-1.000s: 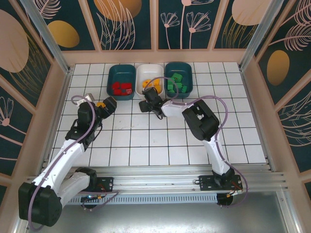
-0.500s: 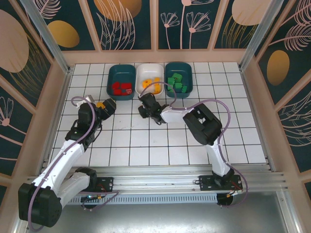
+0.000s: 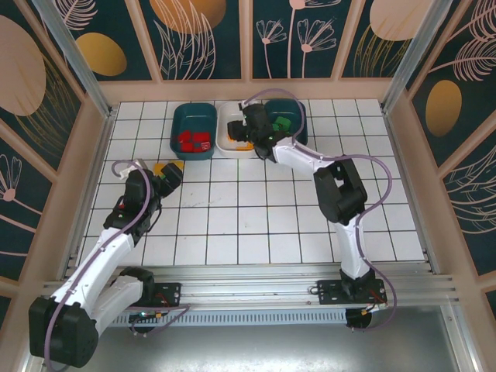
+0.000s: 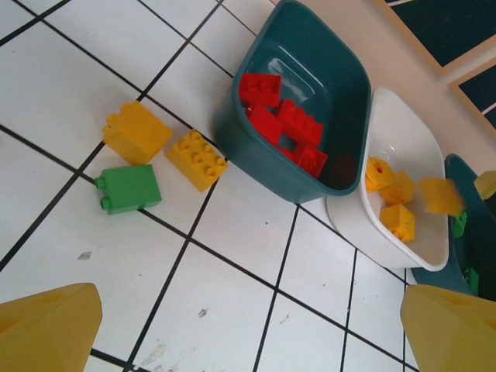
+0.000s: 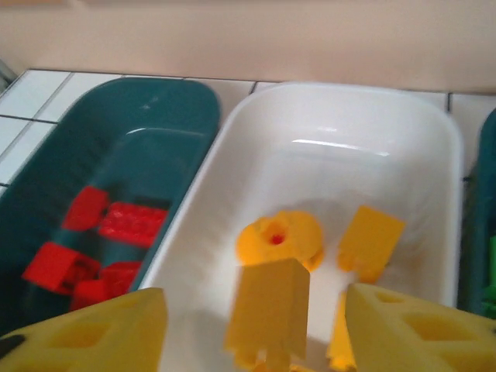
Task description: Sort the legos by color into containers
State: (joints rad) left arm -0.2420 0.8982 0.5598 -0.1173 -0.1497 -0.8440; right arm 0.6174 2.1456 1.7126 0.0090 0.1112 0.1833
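Left gripper hovers well above the white tiled table on the left side, jaws spread wide with nothing between them. Just past it three loose legos sit on the tiles: a green brick nearest, a plain yellow brick just beyond it, and a studded yellow brick to their right, close to the wall of the left teal tray but apart from it. All three are close together; I cannot tell whether they touch. At the far edge of the table the three containers stand in a row, side by side. The left teal tray holds the red bricks in a heap. The white tray in the middle holds several yellow pieces on its floor. The right teal tray holds green bricks. The right arm reaches far across and the right gripper hangs over the white tray, released: its yellow fingers stand well apart, and a blurred yellow brick sits between them touching neither, in the air above the tray floor.
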